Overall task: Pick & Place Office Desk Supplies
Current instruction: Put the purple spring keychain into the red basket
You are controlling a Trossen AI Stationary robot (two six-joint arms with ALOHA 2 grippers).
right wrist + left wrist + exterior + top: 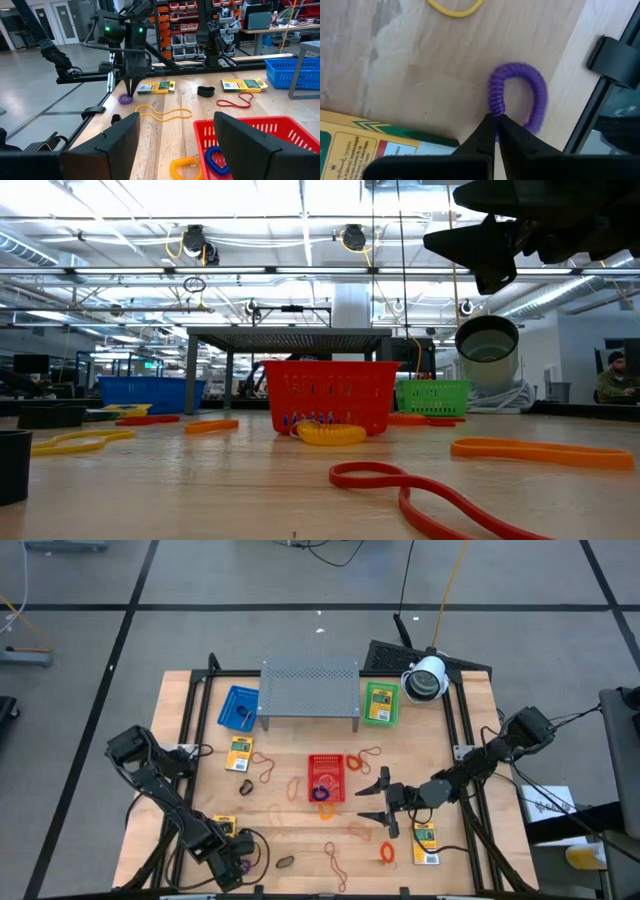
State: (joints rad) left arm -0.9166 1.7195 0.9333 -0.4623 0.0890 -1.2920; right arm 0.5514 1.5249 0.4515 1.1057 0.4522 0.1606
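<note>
Left hand (496,120) is down at the near left corner of the counter (300,835), fingers pinched together on the rim of a purple coil (517,95) that lies flat on the wood, just beside a yellow-and-green packet (365,145). In the right wrist view, that same hand (131,92) stands point-down over the purple loop (125,98).

Right hand (378,802) hangs above the counter just right of the red basket (326,778), fingers spread wide, nothing between them.

Count the packets: four. One (240,752) is left of centre, one (225,828) by the left hand, one (426,842) near the right edge, and one inside the green basket (380,704).

Baskets: three. The blue one (238,708) holds something small and dark, hard to tell what. The red basket has a blue coil (214,159) in it, and a yellow coil (184,166) lies just outside its front wall.

One grey rack (310,690) stands between the blue and green baskets.

Loose bands are scattered over the wood, red, orange, tan and black; an orange loop (388,853) lies near the right packet, a black one (285,863) at the front edge.
</note>
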